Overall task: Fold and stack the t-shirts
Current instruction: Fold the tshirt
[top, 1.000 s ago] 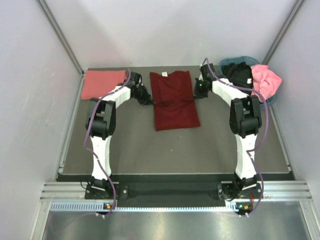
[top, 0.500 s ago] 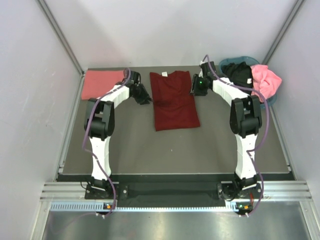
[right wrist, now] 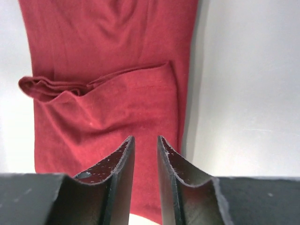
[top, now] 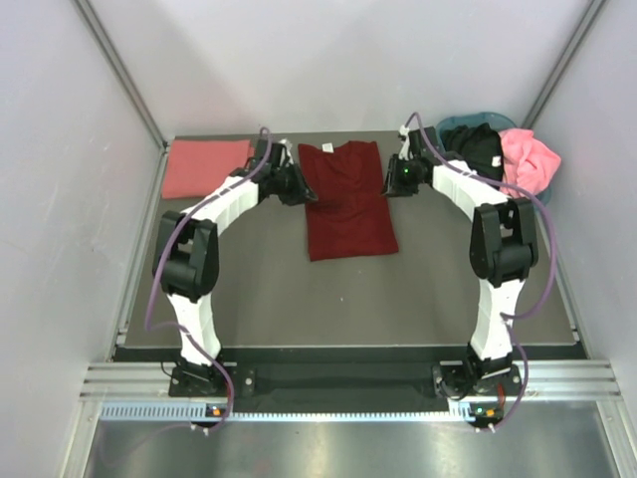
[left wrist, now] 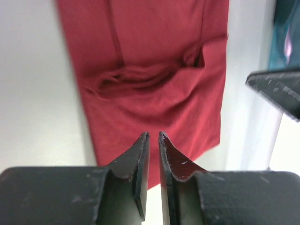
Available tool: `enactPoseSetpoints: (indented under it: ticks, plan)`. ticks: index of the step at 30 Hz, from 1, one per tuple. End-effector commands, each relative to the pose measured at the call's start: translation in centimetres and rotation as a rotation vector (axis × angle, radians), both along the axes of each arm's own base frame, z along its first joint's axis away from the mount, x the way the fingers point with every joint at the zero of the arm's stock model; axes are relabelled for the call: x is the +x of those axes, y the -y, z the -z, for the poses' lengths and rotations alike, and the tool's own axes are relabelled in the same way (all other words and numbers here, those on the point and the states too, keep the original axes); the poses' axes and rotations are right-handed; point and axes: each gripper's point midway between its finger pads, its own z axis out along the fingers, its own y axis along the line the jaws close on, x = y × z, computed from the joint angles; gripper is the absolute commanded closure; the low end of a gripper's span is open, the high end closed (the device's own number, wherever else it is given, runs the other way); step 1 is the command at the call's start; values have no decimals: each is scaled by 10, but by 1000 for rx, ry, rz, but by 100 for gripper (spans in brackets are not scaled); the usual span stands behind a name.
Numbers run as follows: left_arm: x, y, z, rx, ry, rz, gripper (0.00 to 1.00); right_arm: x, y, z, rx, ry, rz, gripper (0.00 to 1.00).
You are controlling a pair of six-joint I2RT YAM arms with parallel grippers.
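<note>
A salmon-pink t-shirt (top: 204, 167) lies folded at far left. The left gripper (left wrist: 152, 136) hangs at the left edge of the maroon t-shirt (top: 346, 204), jaws a narrow slit, empty. That shirt lies centred, sleeves tucked in, a long rumpled panel — mid-fold, I judge. The right gripper (right wrist: 145, 139) flanks it, narrowly parted, empty — next, both must pinch corners and halve it.

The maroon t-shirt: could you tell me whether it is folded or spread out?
Partly folded: the maroon t-shirt lies flat as a long strip, both sleeves turned in over its body, its lower end already folded up to the middle.
</note>
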Motion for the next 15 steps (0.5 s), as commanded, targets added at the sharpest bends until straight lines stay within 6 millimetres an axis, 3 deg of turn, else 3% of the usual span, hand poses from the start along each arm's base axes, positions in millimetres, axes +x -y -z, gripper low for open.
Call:
enactPoseSetpoints:
  ticks: [1,6,7,8,15]
  plan:
    - [-10,21,23,-38,-28,91,82,6,-6,-18,43,67,-56,74]
    - [1,25,49,-30,-54,94,81,23,-14,-11,56,142,-129,63]
    - [9,24,47,-17,-37,81,80,27,-15,-12,57,156,-146,61]
    - [11,23,55,-4,-49,78,80,30,-15,-3,52,154,-169,60]
    - [49,2,59,69,-20,-2,78,52,-13,-2,9,223,-235,54]
